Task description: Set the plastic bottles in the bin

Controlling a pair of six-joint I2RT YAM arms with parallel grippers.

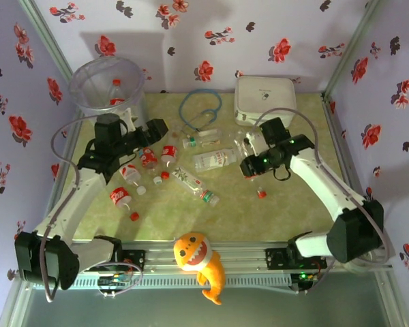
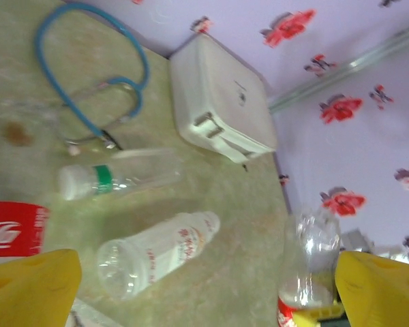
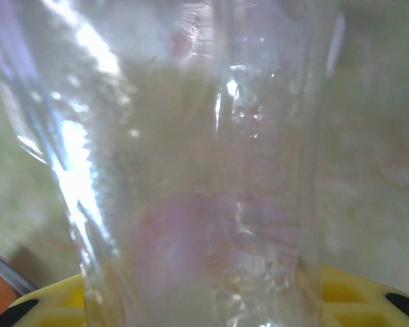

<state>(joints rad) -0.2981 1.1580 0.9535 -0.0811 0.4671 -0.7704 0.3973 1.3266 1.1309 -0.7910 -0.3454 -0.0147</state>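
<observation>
We see the left gripper (image 1: 152, 131) spread wide, with nothing between its yellow fingers (image 2: 34, 286). It hangs over the table (image 1: 293, 208), at four o'clock from the bin (image 1: 87, 94). The bin stands in the table's ten o'clock corner with one red-capped bottle (image 1: 116, 90) inside it. The right gripper (image 1: 249, 144) has its fingers closed against a clear bottle (image 3: 204, 170), at seven o'clock from the white case (image 1: 264, 97). The other bottles (image 1: 150, 158) lie scattered mid-table between the arms, the red-labelled ones toward nine o'clock. A blue tube (image 1: 200, 109) lies at twelve o'clock, and a toy fish (image 1: 201, 262) sits at six.
</observation>
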